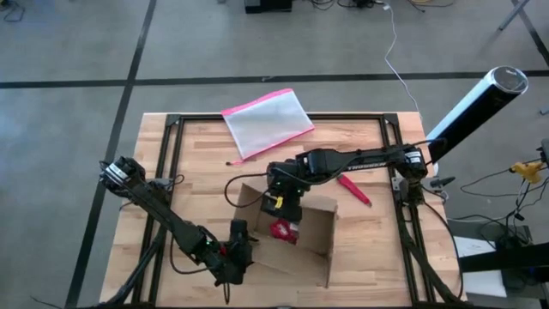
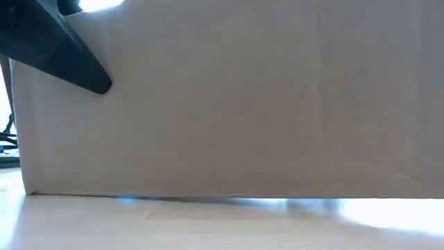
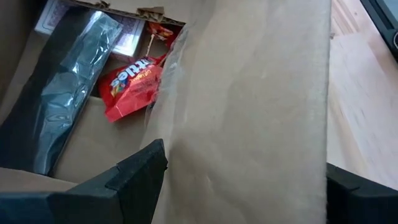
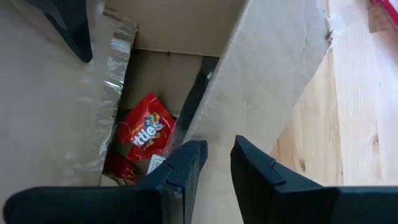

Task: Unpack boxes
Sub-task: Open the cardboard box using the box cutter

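Observation:
The brown cardboard box (image 1: 300, 236) stands open on the table's near middle; its wall fills the low view (image 2: 229, 104). Inside lie a red candy bag (image 4: 146, 130) and a long dark item in clear wrap (image 3: 62, 93). My right gripper (image 4: 217, 168) reaches down at the box's far side, slightly open over a flap. My left gripper (image 3: 242, 193) is at the box's left side (image 1: 240, 245), open wide, with a cardboard flap (image 3: 249, 106) lying between its fingers. My right gripper's fingertips stand apart over the flap's face, with the flap's edge (image 4: 214, 146) not between them. The fingers come from above, slanting down. The flap stands up from the box, which rests on the table. My left gripper: I cannot tell whether its fingers touch the flap.
A translucent pouch with pink edges (image 1: 268, 120) lies at the table's far middle. A small red item (image 1: 353, 190) lies on the wood right of the box. A dark frame (image 1: 171, 129) runs round the tabletop. A dark arm part (image 2: 55, 42) shows in the low view.

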Controlling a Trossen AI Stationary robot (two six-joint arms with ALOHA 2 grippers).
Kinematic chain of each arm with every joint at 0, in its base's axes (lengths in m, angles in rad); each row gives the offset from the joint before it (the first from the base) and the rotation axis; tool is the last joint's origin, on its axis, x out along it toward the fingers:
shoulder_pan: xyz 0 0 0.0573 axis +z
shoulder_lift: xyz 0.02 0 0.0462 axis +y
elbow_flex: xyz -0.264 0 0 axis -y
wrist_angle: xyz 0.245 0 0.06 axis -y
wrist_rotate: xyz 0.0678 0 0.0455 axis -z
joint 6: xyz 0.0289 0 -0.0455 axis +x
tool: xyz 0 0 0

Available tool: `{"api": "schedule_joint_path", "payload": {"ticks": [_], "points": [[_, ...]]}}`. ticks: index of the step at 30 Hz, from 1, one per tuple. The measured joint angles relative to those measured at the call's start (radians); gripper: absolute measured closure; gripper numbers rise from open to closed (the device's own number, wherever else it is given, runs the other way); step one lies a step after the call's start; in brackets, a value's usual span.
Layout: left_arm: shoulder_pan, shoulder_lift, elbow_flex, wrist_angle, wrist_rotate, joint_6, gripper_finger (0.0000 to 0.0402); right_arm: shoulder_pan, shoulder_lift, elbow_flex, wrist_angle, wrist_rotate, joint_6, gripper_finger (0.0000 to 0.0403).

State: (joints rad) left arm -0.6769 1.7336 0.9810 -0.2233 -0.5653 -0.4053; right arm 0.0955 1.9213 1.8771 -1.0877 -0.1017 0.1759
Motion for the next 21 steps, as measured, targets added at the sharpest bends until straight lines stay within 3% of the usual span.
{"api": "schedule_joint_path", "payload": {"ticks": [6, 10, 21], "points": [[0.008, -0.002, -0.001, -0.012, -0.028, -0.012, 0.0128, 0.024, -0.073, 0.002, 0.021, 0.060, 0.010, 0.0329], [0.006, -0.004, -0.002, -0.022, -0.039, -0.008, 0.0128, 0.055, -0.124, 0.002, 0.046, 0.161, 0.010, 0.0320], [0.009, -0.060, -0.008, -0.042, -0.072, 0.027, 0.0128, 0.315, -0.203, -0.083, 0.224, 0.437, -0.018, 0.0329]]}}
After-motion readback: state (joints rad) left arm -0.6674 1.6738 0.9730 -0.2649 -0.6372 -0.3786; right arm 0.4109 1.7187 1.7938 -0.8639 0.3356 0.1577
